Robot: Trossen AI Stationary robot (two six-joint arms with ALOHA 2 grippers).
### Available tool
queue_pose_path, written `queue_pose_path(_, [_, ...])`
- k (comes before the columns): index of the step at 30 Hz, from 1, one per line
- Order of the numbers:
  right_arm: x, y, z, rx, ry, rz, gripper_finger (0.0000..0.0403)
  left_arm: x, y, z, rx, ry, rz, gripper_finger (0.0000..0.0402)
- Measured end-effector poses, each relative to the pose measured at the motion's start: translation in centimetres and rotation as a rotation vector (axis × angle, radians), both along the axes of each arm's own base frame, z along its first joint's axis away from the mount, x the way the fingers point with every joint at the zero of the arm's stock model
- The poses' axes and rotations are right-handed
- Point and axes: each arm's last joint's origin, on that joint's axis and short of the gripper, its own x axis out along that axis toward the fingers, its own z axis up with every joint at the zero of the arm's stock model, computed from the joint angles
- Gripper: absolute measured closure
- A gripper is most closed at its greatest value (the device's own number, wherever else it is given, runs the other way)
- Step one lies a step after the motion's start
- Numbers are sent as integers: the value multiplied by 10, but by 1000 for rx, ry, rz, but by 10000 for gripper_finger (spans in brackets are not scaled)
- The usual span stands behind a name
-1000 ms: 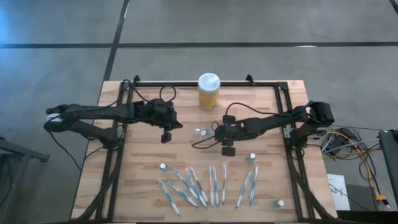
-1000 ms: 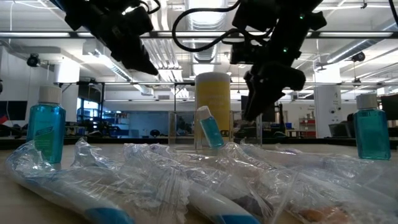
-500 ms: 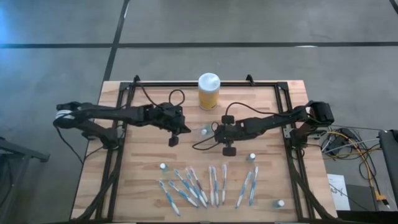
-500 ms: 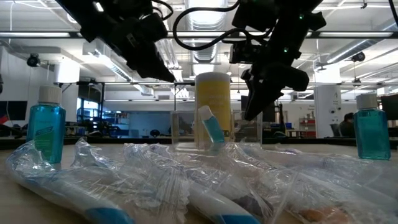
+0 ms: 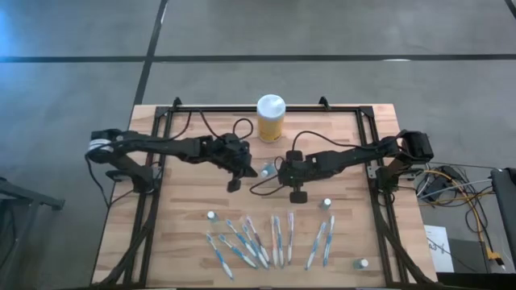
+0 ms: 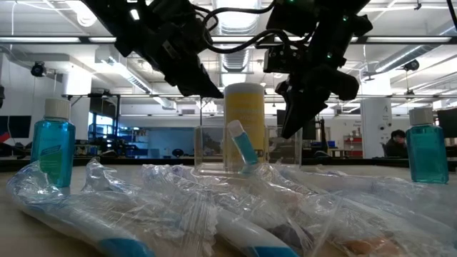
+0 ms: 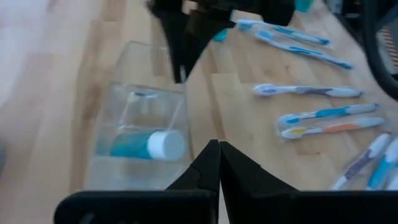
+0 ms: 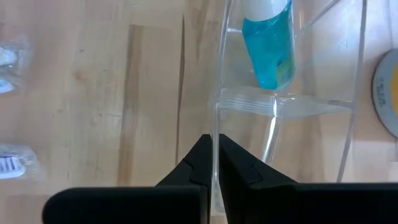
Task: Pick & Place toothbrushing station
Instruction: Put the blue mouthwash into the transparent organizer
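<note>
The right gripper [image 5: 280, 171], fingers pinched on a wall of the small clear plastic holder [image 7: 140, 140], steadies it just below the yellow jar with a white lid [image 5: 270, 118]. The left gripper [image 5: 244, 167], fingers together and holding nothing, hovers beside the holder's opposite side. One tiny blue white-capped tube [image 8: 267, 42] already leans inside (the only item loaded, I judge). Most remains: the blue-and-white wrapped toothbrushes [image 5: 278, 239] lie well beyond both grippers near the table's front edge, with other small blue bottles [image 6: 53, 143] scattered around them.
</note>
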Motion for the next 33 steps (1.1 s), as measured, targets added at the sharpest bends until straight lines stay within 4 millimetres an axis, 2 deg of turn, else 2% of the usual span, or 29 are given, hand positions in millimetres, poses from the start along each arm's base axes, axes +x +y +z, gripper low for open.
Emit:
queue_pose_path(15, [0,0,0,33,3,13,394,31,-1,-17,23,40,-70,398])
queue_pose_path(33, [3,4,6,88,-5,59,394,36,2,-25,99,64,-23,398])
